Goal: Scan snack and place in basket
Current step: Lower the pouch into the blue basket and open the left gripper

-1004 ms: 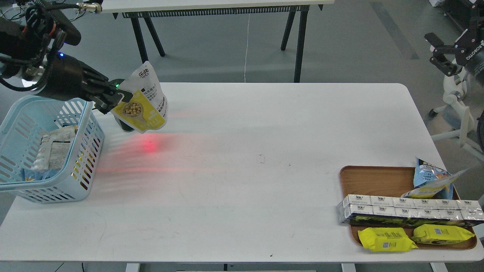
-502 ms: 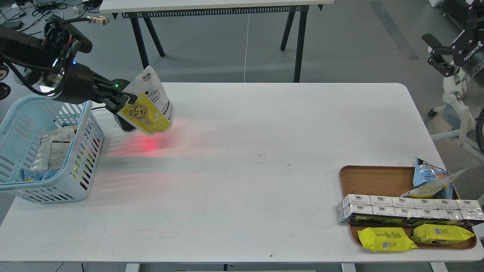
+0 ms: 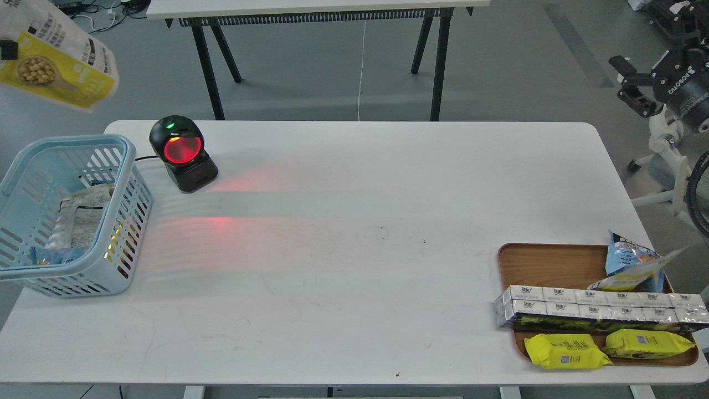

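Observation:
The snack (image 3: pixel 58 58), a pouch with a white top and a yellow lower part picturing round nuts, hangs tilted in the air at the top left corner, above and behind the basket (image 3: pixel 72 143). Only a dark fingertip of my left gripper (image 3: pixel 5 50) shows at the frame's left edge, pinching the pouch's left side. The light blue slotted basket stands on the table's left end with a white packet (image 3: pixel 80 219) inside. My right gripper (image 3: pixel 628 83) is off the table at the far right, fingers apart and empty.
A black barcode scanner (image 3: pixel 183 152) with a glowing red window stands right of the basket and casts red light on the white table (image 3: pixel 360 221). A brown wooden tray (image 3: pixel 554 263) at front right holds a row of silver boxes (image 3: pixel 598 310), two yellow packs (image 3: pixel 565 350) and a blue pouch (image 3: pixel 628 257).
My left arm has lifted the snack up and to the left, away from the front of the scanner to above the basket. The scanner is now uncovered. The right gripper shifted slightly.

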Controlling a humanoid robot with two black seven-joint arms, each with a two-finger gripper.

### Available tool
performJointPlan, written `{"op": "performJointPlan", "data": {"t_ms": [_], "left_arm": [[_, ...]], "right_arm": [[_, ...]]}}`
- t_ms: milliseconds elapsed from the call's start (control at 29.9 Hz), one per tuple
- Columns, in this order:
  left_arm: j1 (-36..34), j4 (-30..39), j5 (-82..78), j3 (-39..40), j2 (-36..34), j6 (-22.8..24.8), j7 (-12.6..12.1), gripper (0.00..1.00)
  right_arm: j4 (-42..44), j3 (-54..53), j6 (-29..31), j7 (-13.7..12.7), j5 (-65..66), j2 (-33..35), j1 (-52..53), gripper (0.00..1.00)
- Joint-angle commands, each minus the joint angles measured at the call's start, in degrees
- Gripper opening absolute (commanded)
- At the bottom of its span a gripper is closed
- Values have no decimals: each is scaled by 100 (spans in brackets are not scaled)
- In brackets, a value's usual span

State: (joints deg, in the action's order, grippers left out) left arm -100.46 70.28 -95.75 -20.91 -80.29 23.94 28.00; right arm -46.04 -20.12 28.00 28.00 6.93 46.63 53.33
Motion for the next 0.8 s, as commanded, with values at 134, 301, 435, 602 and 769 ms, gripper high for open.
{"op": "performJointPlan", "data": {"t_ms": [134,301,435,602,769], "left_arm": [[79,609,-435,-70,-1286,-21,0,0],[273,628,-524,-386,-1410,-239,0,0],[290,566,-515,-808,-1253,-416,0,0],[369,531,-489,-1037,-945,-469,0,0],[746,531,-462,-1055,-453,-442,0,0]], "right_arm": [[7,9,0,0,19,-128,2,99],[7,9,0,0,28,-189,-6,99],[51,9,0,0,28,-216,-15,99],[95,9,0,0,28,-260,2,99],[95,9,0,0,28,-260,2,99]]}}
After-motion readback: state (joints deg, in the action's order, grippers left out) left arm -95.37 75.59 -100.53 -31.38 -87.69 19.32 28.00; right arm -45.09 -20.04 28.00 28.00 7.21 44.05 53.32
